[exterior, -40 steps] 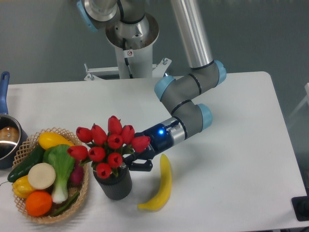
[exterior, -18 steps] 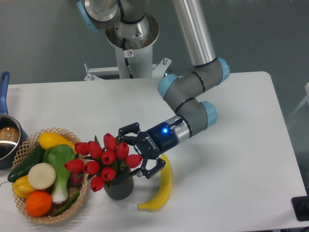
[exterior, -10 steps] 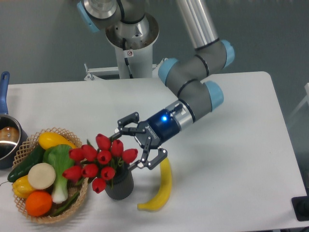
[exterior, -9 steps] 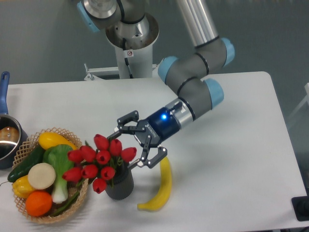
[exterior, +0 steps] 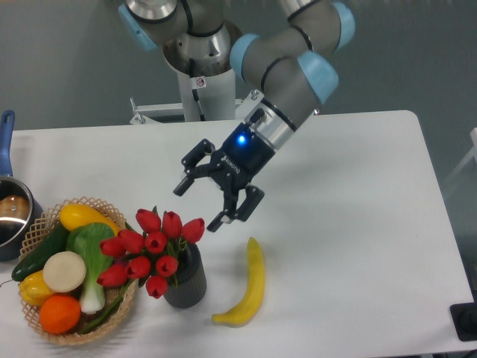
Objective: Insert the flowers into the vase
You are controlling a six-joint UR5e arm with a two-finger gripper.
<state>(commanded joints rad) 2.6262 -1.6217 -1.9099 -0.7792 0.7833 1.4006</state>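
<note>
The flowers (exterior: 153,250), a bunch of red closed tulips with green leaves, stand in the vase (exterior: 186,282), a short dark grey ribbed cylinder near the table's front. The blooms lean left, over the edge of the wicker basket. My gripper (exterior: 200,203) hangs open above and to the right of the bunch, clear of it, with nothing between its fingers.
A wicker basket (exterior: 45,224) of vegetables and fruit sits left of the vase, touching the blooms. A yellow banana (exterior: 250,287) lies just right of the vase. A pot (exterior: 11,212) with a blue handle stands at the far left edge.
The gripper let go of the flowers, opened, and rose up and away to the upper right. The bunch stayed in the vase and tilted a little to the left.
</note>
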